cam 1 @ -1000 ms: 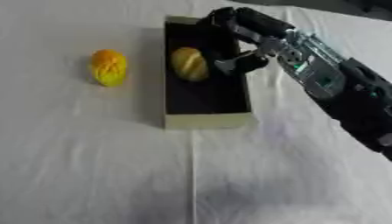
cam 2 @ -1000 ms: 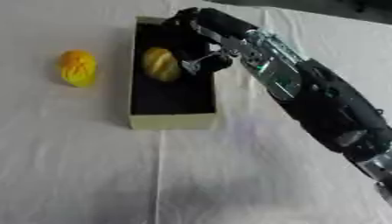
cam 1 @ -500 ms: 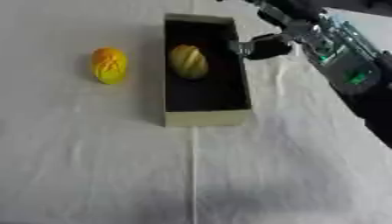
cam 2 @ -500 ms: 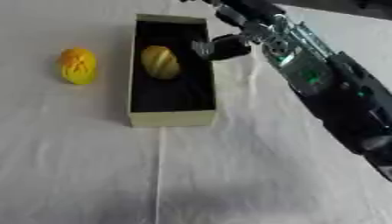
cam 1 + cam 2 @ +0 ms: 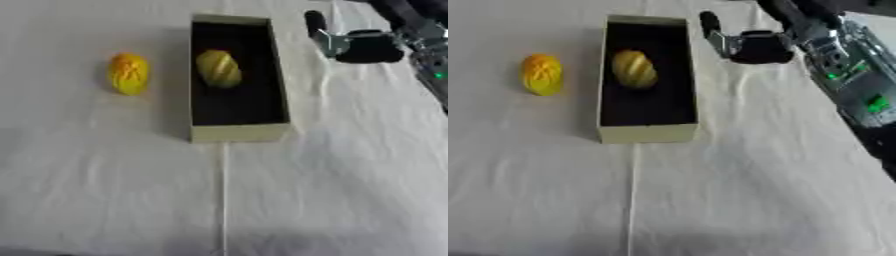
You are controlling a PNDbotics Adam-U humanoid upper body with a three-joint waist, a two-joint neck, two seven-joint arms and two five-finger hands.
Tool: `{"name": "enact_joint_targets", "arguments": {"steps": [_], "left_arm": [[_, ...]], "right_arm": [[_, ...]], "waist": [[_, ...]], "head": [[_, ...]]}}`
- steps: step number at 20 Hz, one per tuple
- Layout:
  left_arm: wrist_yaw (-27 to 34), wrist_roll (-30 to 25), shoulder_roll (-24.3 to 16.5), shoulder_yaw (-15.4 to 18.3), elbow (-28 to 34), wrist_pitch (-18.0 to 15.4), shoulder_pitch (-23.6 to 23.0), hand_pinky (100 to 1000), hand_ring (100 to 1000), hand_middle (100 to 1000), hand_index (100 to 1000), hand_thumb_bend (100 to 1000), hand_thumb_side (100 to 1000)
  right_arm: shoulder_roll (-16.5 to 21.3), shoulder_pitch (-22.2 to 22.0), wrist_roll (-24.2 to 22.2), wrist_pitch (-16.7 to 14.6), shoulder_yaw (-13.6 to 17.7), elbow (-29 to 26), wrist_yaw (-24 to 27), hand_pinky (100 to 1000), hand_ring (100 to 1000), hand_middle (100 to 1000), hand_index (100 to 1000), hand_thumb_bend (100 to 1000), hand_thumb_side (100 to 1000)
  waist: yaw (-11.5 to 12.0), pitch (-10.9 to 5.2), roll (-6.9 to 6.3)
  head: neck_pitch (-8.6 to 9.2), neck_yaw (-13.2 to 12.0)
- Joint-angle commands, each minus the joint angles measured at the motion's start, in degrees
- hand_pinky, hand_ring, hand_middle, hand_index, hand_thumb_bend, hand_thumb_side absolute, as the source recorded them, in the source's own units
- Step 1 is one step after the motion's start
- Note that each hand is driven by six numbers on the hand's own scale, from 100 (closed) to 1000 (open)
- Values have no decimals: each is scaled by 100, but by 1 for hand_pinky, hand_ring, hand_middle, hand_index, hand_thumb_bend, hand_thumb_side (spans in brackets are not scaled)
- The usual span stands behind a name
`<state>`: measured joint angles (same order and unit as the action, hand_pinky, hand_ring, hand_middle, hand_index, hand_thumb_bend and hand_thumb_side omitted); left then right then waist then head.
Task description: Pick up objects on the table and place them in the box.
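A narrow cream box (image 5: 238, 133) with a black inside lies lengthwise at the upper middle of the table. A yellow-green oval object (image 5: 219, 68) rests in its far half. An orange-yellow oval object (image 5: 129, 73) lies on the cloth just left of the box. My right hand (image 5: 759, 47) hovers to the right of the box's far end, apart from it, open and holding nothing, with one finger (image 5: 709, 22) sticking up toward the box. My black and silver forearm (image 5: 846, 80) runs off to the right. My left hand shows in no view.
A white cloth (image 5: 262, 200) with a lengthwise crease covers the table. A wide stretch of cloth lies in front of the box and to its right.
My right hand has drawn back from above the box to the right and up. The yellow-green object stays in the box, and the orange-yellow one has not moved.
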<state>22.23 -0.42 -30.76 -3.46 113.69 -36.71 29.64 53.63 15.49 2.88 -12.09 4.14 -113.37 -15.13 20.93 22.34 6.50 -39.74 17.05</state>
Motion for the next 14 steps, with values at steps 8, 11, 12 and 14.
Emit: {"name": "enact_joint_targets", "arguments": {"steps": [8, 11, 12, 14], "left_arm": [[-751, 217, -1040, 492, 90, 767, 43, 762, 790, 741, 857, 100, 488], [-995, -9, -1435, 395, 76, 1011, 184, 785, 812, 759, 872, 100, 351], [-1076, -89, -1566, 311, 19, 1091, 237, 791, 817, 762, 881, 100, 318], [-1239, -250, -1831, 90, -141, 1254, 367, 808, 835, 776, 888, 100, 245]], "right_arm": [[-610, -1184, 867, -814, 1119, -122, 876, 890, 795, 748, 830, 100, 339], [-918, -1581, 1111, -1058, 1381, -122, 1120, 886, 793, 746, 825, 100, 289], [-1026, -1712, 1192, -1139, 1463, -122, 1200, 884, 792, 745, 823, 100, 269], [-1245, -1977, 1355, -1302, 1614, -122, 1257, 883, 791, 746, 826, 100, 256]], "waist": [[-569, -127, -206], [-750, -98, -280], [-808, -90, -306], [-916, -85, -353]], "head": [[43, -583], [71, -686], [74, -715], [76, -763]]}}
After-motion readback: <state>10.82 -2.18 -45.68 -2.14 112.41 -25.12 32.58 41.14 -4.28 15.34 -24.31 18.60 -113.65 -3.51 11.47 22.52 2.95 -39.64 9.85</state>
